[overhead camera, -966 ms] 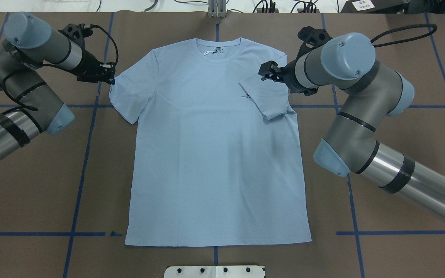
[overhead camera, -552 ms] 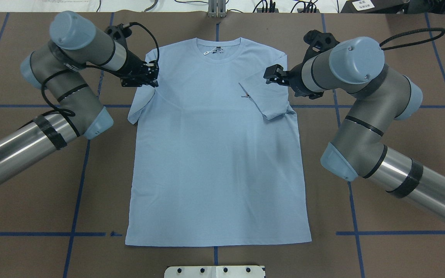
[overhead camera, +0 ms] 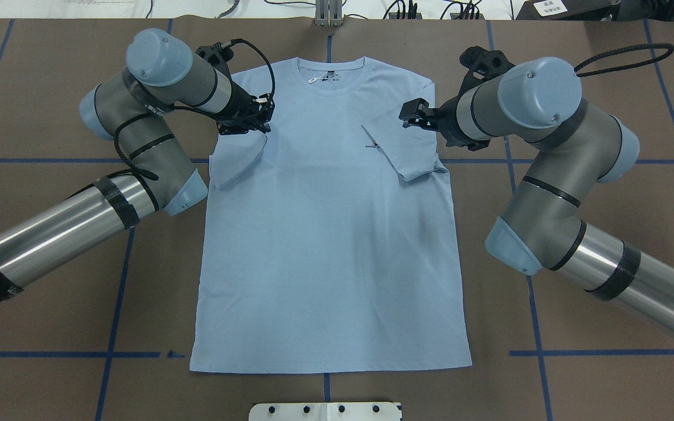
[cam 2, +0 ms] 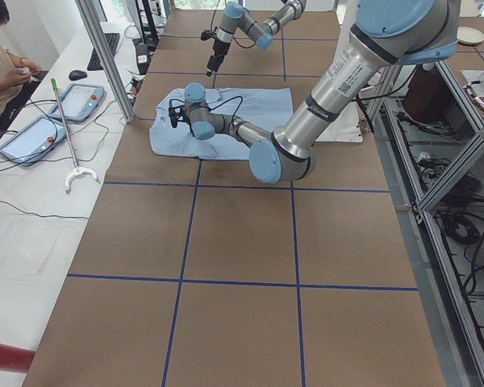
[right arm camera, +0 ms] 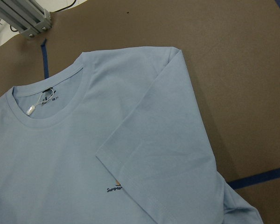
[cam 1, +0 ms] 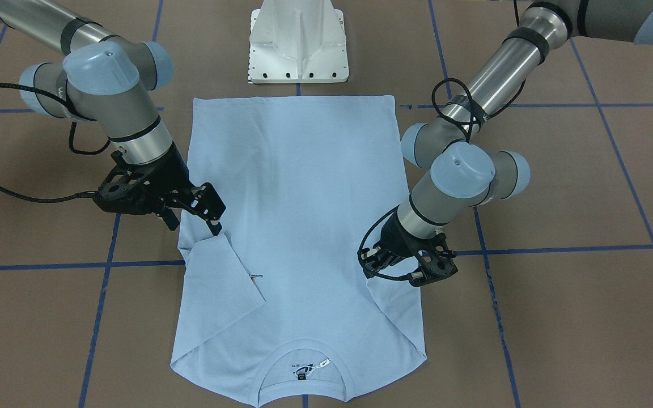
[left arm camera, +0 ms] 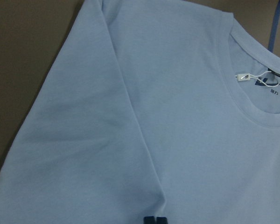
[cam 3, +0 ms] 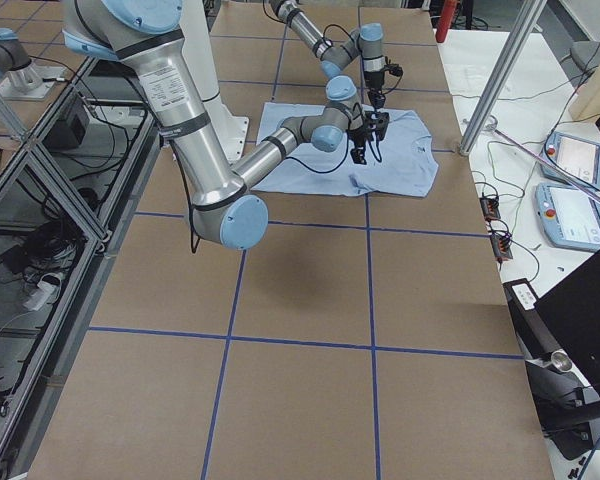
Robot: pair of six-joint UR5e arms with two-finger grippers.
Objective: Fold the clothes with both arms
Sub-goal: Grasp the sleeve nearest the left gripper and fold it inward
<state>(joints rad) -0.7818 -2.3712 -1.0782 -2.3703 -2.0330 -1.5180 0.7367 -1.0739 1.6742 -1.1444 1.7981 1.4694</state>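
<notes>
Over on the left of the brown table [overhead camera: 50, 327], the left gripper [overhead camera: 258, 126] is pinched tight on the T-shirt's [overhead camera: 325, 234] left sleeve [overhead camera: 234, 161], holding it over the chest. Shirt's flat mid-table. The right gripper [overhead camera: 405, 114] hovers spread and empty above the already folded right sleeve [overhead camera: 404, 146].

left gripper [overhead camera: 260, 123] swung inward (pinching fabric), sleeve [overhead camera: 234, 164] folded over

Dark script [right arm camera: 114, 189], apparently "Summer", on T-shirt [right arm camera: 60, 163] chest, cut off by folded sleeve [right arm camera: 163, 149], neck label [right arm camera: 49, 95] illegible
</notes>
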